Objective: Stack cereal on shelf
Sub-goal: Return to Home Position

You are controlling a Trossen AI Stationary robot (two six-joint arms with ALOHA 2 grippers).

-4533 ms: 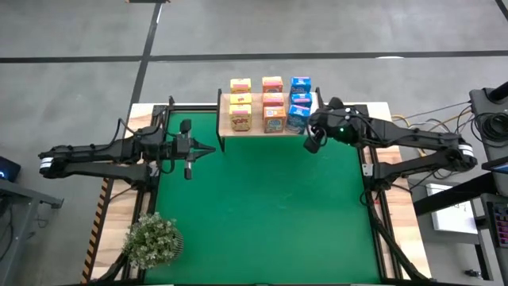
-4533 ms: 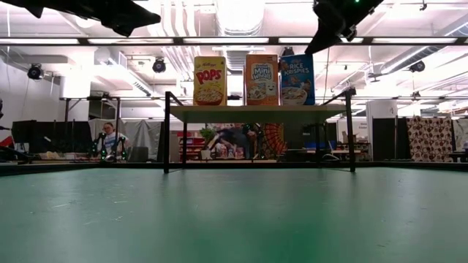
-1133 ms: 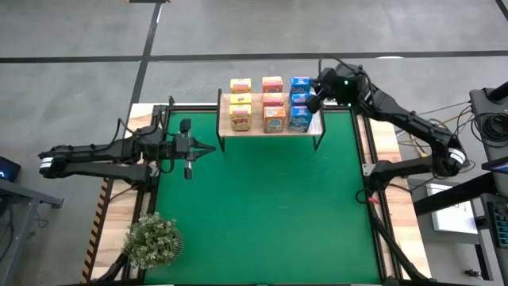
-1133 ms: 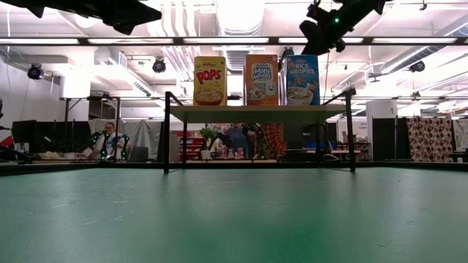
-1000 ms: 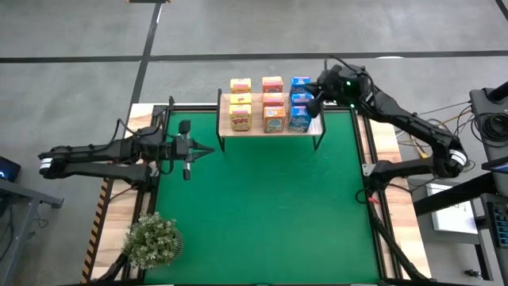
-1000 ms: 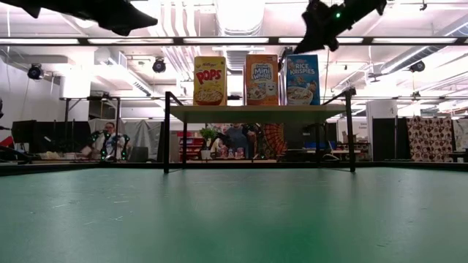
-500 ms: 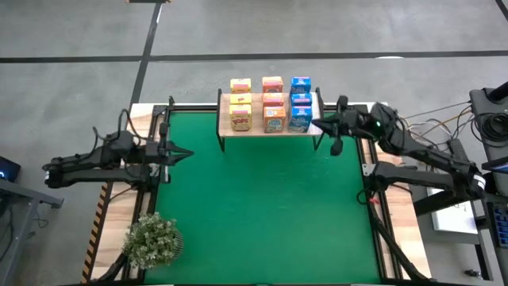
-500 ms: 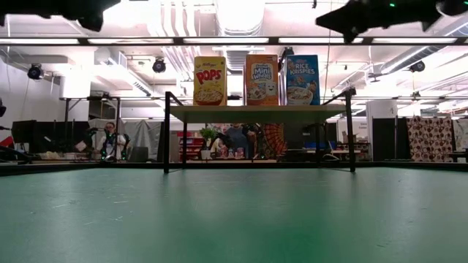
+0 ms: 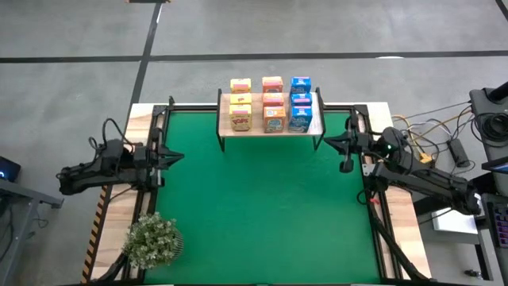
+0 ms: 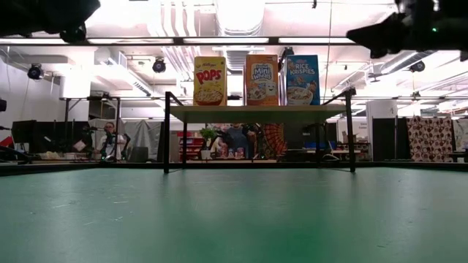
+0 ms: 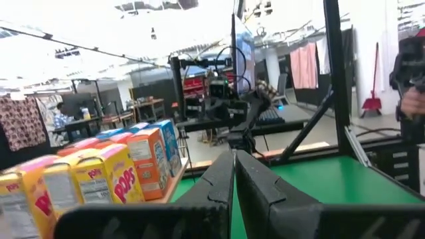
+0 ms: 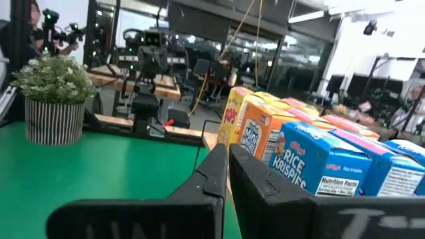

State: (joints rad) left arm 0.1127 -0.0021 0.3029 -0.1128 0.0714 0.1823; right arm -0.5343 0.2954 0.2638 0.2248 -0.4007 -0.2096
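Nine cereal boxes (image 9: 271,104) stand in three rows on the shelf (image 9: 314,123) at the mat's (image 9: 262,206) twelve o'clock. The left gripper (image 9: 173,153) at ten o'clock and the right gripper (image 9: 332,142) at two o'clock have their fingers pressed together, holding nothing.

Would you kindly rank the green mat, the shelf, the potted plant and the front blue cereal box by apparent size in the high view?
1. green mat
2. shelf
3. potted plant, much smaller than the shelf
4. front blue cereal box, clearly smallest
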